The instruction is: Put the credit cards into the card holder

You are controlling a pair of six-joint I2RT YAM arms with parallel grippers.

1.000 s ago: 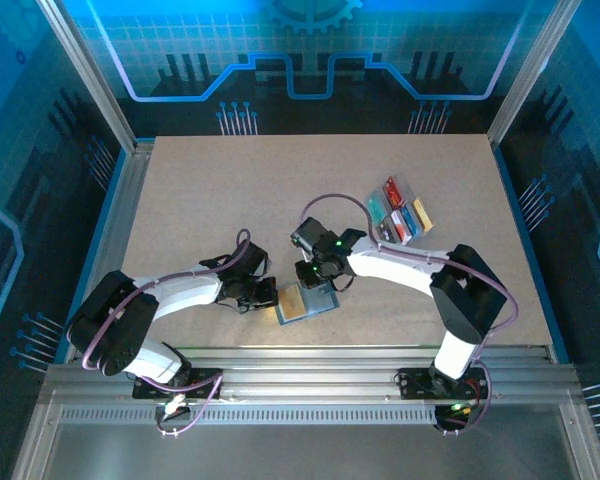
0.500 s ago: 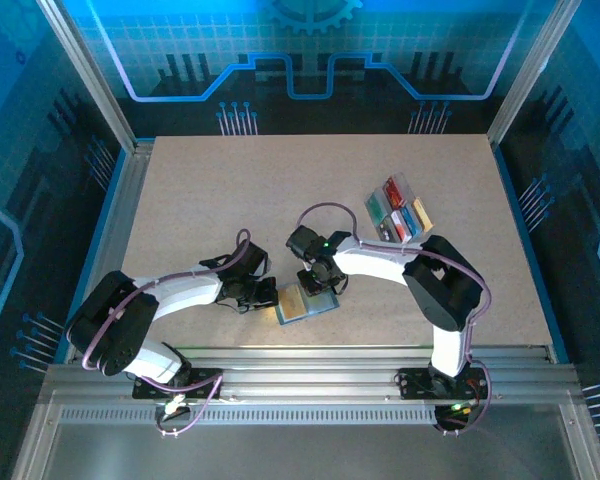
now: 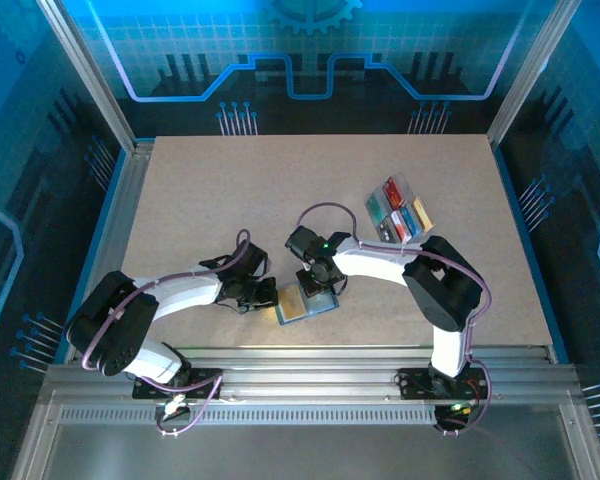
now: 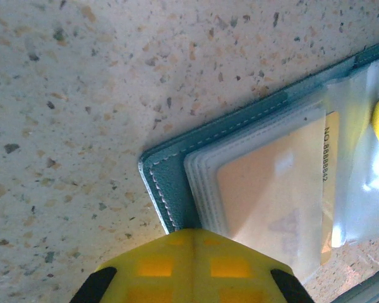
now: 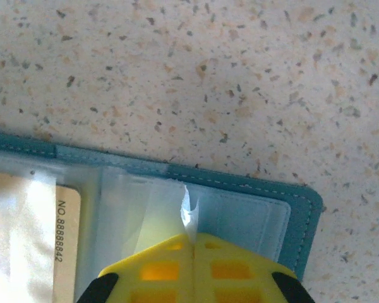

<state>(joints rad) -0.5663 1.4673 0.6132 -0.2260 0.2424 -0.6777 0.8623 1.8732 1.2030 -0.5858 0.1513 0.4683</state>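
The card holder (image 3: 305, 301) is lying open on the bench (image 3: 230, 200), directly under both grippers. The left gripper (image 4: 191, 252) is pressing down with its jaws closed on the left half, just at the stitched teal edge; ahead of its tip a pale orange card (image 4: 271, 202) is sitting inside a clear sleeve, number strip visible. The right gripper (image 5: 194, 249) is closed on the right half, and its tip is pinching a thin flap of clear sleeve (image 5: 188, 211), apparently lifting a pocket open. Beyond the right gripper, well apart toward the far right, the clear tray (image 3: 400, 212) is holding the remaining credit cards (image 3: 395, 205) in red, teal, blue and yellow. Judgement: one card is seated, several are waiting in the tray, so the task is in its early part. Whether the pinched pocket is empty I cannot tell for certain; no card shows in it.
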